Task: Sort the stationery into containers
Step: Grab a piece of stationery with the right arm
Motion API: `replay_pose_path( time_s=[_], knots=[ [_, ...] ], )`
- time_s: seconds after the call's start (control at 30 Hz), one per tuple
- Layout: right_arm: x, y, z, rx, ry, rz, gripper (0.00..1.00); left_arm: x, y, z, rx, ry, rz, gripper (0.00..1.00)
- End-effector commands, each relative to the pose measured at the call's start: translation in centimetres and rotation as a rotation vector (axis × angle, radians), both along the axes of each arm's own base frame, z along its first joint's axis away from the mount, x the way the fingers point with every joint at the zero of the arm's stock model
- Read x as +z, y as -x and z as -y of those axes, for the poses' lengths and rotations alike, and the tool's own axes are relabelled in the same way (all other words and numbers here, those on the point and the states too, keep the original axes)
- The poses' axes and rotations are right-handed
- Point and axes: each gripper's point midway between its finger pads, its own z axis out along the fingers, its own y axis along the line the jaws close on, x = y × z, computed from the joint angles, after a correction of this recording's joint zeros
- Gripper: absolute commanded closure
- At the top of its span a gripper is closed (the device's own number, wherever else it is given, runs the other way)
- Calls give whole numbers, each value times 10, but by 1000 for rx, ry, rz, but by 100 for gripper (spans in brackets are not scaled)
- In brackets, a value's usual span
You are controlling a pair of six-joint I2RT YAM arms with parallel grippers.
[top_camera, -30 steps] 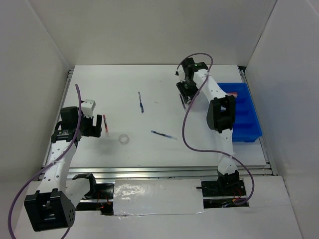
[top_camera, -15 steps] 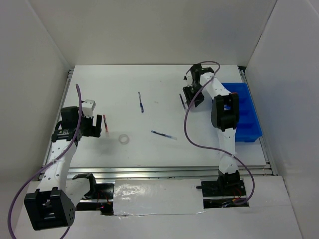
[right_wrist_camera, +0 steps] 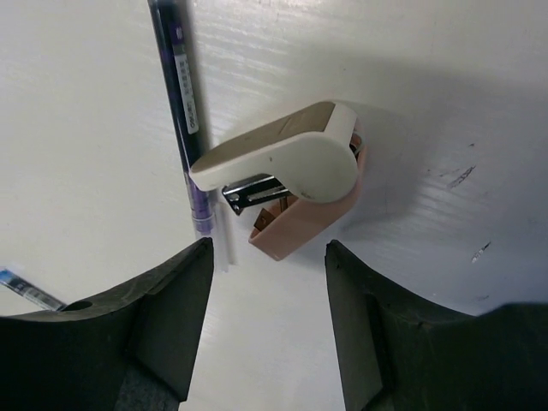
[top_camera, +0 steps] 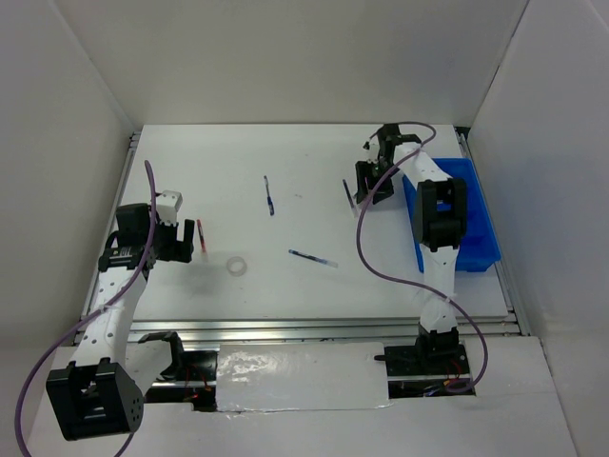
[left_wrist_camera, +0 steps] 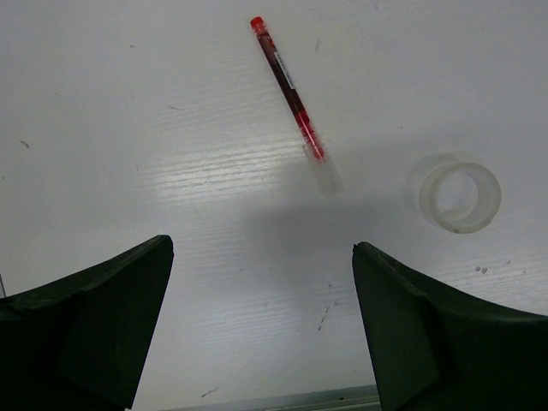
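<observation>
My right gripper (top_camera: 367, 188) (right_wrist_camera: 267, 278) is open and empty, just above a small stapler (right_wrist_camera: 291, 175) with a cream top and pink base. A dark-blue pen (right_wrist_camera: 182, 103) (top_camera: 348, 193) lies against the stapler's left side. The blue bin (top_camera: 468, 221) stands to the right of this gripper. My left gripper (top_camera: 183, 244) (left_wrist_camera: 261, 257) is open and empty, well above the table. A red pen (left_wrist_camera: 291, 94) (top_camera: 200, 238) lies ahead of it and a clear tape ring (left_wrist_camera: 460, 197) (top_camera: 237, 267) to its right. Two more blue pens (top_camera: 269, 195) (top_camera: 312, 258) lie mid-table. No pink tube or eraser block is in view.
White walls close in the table at the back and on both sides. The bin sits against the right edge. A metal rail (top_camera: 324, 328) runs along the near edge.
My right gripper has moved down, towards the table, and stays open. The left arm, the pens and the tape ring have not moved.
</observation>
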Motion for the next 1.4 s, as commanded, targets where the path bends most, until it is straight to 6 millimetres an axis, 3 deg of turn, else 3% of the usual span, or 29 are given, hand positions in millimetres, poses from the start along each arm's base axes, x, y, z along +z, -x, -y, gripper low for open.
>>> replay_pose_path(
  time_s=[0.0,0.33,0.47,0.6,0.87,0.93,1.2,1.37],
  knots=[
    [21,-22,-5,-50,-46,90,39,19,-13,-3,20,4,62,2],
    [6,-29,21,-92,122,98,55,19,-14,-4,22,4,60,2],
    [4,-28,30,-61,191,120,56,18,-14,-4,22,5,56,2],
    [1,-29,26,-47,170,127,63,18,-15,-3,22,8,52,2],
    [0,-30,20,-11,125,115,64,18,-15,-3,22,7,54,2],
    [-1,-30,22,-5,133,111,70,18,-15,-4,24,7,54,2],
    [21,-31,27,39,181,173,94,19,-14,-4,23,6,59,2],
    [59,-28,23,111,213,289,100,20,-13,-3,22,6,65,2]
  ],
)
